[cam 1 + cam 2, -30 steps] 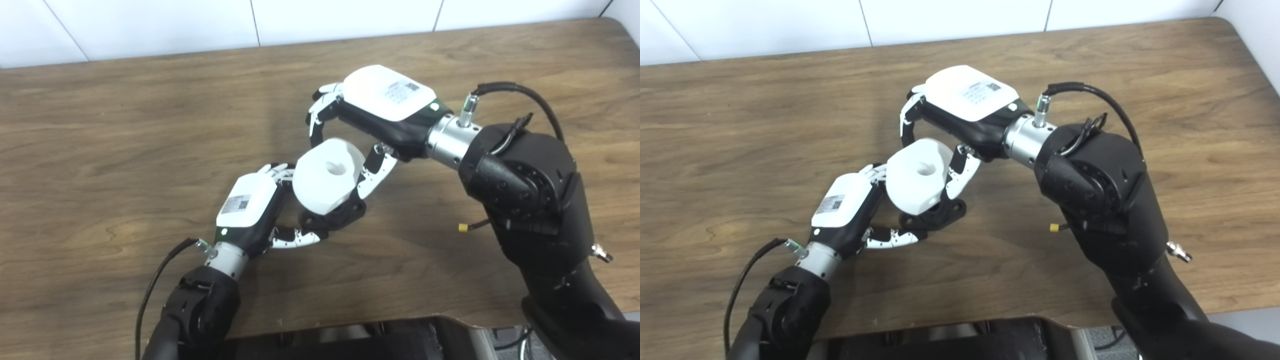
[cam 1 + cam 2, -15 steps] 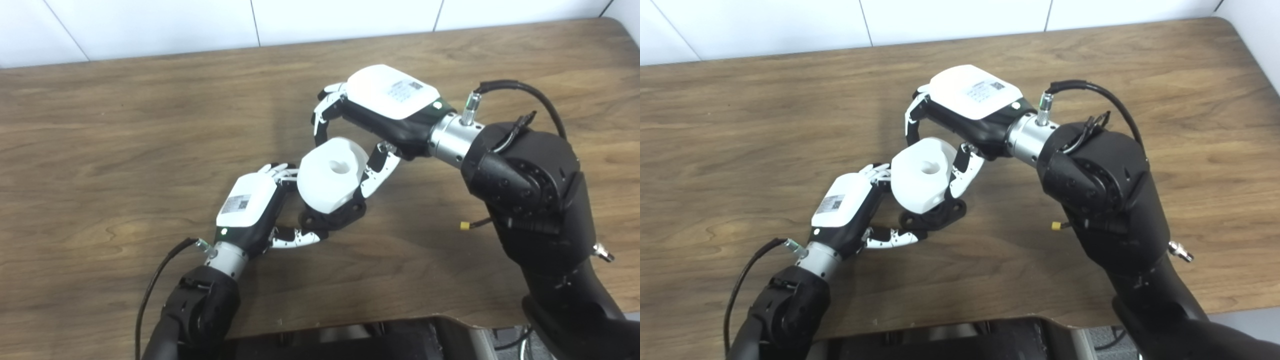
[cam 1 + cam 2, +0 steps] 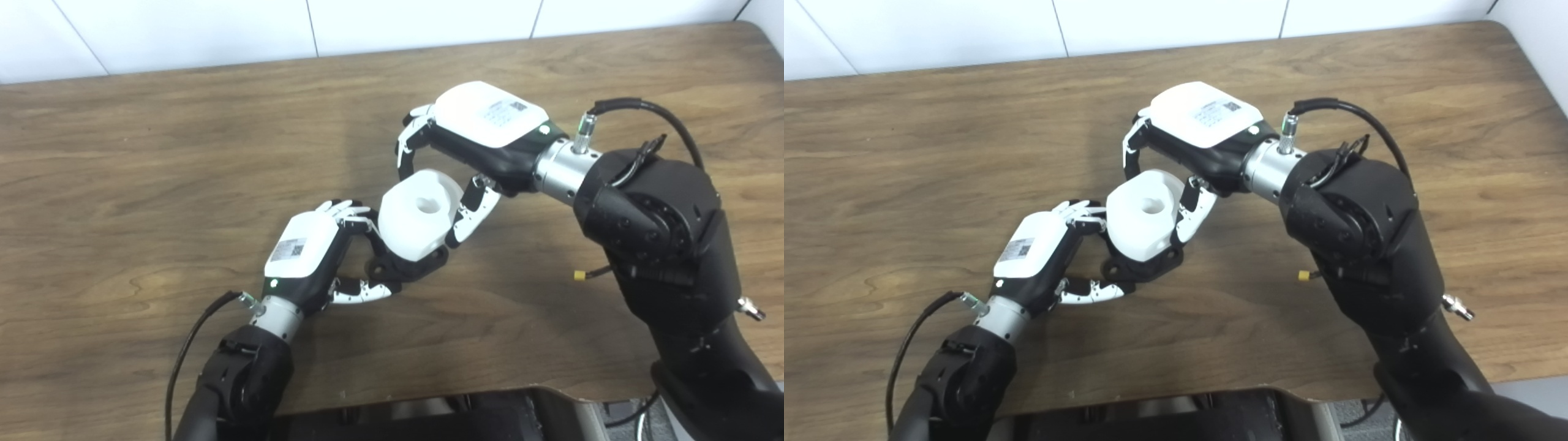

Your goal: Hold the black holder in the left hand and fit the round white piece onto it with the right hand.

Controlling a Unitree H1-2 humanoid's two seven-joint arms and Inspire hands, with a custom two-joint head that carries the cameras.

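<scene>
Left eye view: left hand [image 3: 306, 254] grips black holder [image 3: 401, 268] — right hand [image 3: 471, 131] clasps round white piece [image 3: 419, 214] atop it.

You see only the front flange of the black plastic holder [image 3: 404, 269]; the round white plastic piece [image 3: 418, 214] covers the rest, so you cannot tell how far the piece is seated on it. The white-backed left hand [image 3: 306, 254] hides its own palm, and where its fingers [image 3: 350, 211] meet the holder is out of your sight. The white-backed right hand [image 3: 1200, 131] covers the far side of the white piece, so its contact there is unclear. The labels on both hand backs are too small to read. Both black arms and the dark shape at the bottom are cut off by the lower edge.
</scene>
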